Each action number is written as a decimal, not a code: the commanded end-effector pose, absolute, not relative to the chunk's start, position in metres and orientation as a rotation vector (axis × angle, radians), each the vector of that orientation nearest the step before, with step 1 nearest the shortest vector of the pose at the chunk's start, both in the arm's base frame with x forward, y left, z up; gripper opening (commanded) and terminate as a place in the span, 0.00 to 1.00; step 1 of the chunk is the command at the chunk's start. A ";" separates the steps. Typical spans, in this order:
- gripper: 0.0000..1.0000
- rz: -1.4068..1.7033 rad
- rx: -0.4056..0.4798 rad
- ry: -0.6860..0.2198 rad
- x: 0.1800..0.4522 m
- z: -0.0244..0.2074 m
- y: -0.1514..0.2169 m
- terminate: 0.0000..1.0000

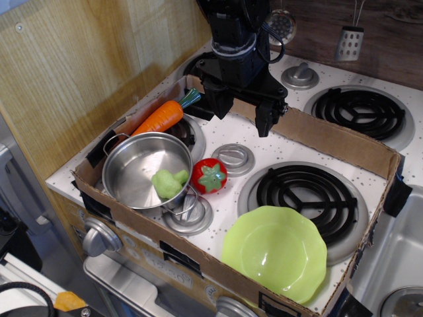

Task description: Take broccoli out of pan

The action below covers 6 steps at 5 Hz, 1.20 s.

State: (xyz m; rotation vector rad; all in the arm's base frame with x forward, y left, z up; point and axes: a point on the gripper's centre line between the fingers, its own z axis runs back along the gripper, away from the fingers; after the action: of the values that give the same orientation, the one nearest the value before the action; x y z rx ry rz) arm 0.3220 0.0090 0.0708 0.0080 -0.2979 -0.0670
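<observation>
plate (pixel 274 254): lime green, empty, nearest the camera at the front right, partly over a burner; likely drop spot, my guess.
broccoli (pixel 169 183): pale green lump inside the pan, against the near-right wall, top reachable from above.
pan (pixel 145 170): steel, front left of the stove, wire handle at its near-right rim; otherwise empty.
tomato (pixel 209 176): red, just beside the pan rim, outside it; could get bumped on descent.
carrot (pixel 162 117): behind the pan, leaning on the cardboard wall.
gripper (pixel 243 112): farthest back, raised, fingers apart, holding nothing, well apart from the broccoli.
step: reach not yet made.
</observation>
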 end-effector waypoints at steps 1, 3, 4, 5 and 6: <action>1.00 -0.067 0.008 -0.298 0.322 0.071 0.009 0.00; 1.00 -0.225 0.007 -0.296 0.301 0.109 0.038 0.00; 1.00 -0.443 0.028 -0.355 0.276 0.127 0.052 0.00; 1.00 -0.621 0.013 -0.372 0.244 0.117 0.069 0.00; 1.00 -0.792 0.015 -0.355 0.225 0.102 0.087 0.00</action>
State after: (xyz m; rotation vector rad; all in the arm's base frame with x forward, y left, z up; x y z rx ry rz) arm 0.2168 0.0789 0.0928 -0.0128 -0.3386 -0.8151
